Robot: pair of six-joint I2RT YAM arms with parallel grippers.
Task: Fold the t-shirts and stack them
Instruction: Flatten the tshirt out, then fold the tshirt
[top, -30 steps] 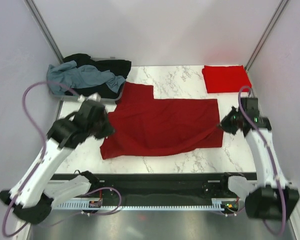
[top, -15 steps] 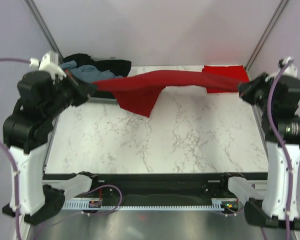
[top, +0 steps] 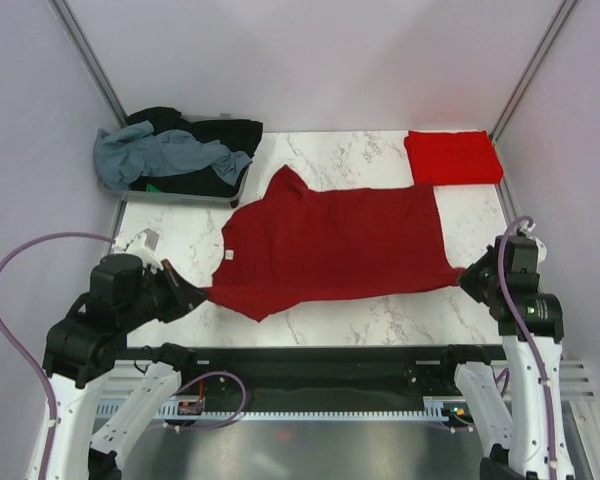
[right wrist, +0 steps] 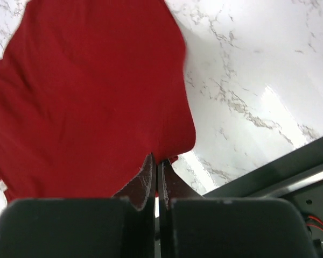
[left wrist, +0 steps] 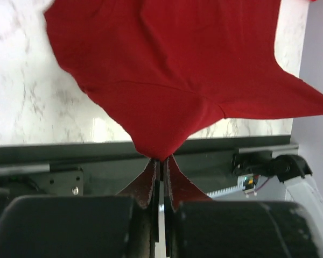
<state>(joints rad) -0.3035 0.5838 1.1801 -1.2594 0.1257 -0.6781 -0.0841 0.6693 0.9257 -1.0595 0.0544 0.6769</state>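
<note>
The dark maroon-red t-shirt (top: 330, 245) lies partly across the middle of the marble table, its near edge held up between both grippers. My left gripper (top: 195, 297) is shut on its near-left corner at the table's front edge; the left wrist view shows the cloth (left wrist: 172, 70) pinched at the fingertips (left wrist: 162, 159). My right gripper (top: 467, 275) is shut on its near-right corner; the right wrist view shows the shirt (right wrist: 86, 102) pinched at the tips (right wrist: 157, 159). A brighter red t-shirt (top: 452, 156) lies folded to a rectangle at the back right.
A grey tray (top: 185, 197) at the back left holds a heap of grey-blue (top: 155, 155), black (top: 220, 135) and green tees. The black front rail (top: 310, 355) runs along the table's near edge. Walls stand close on both sides.
Both arms lifted the maroon shirt high off the table toward the back, then brought it down and forward; its far part now lies on the table, its near edge still held up in the air, pulled taut toward the front edge.
</note>
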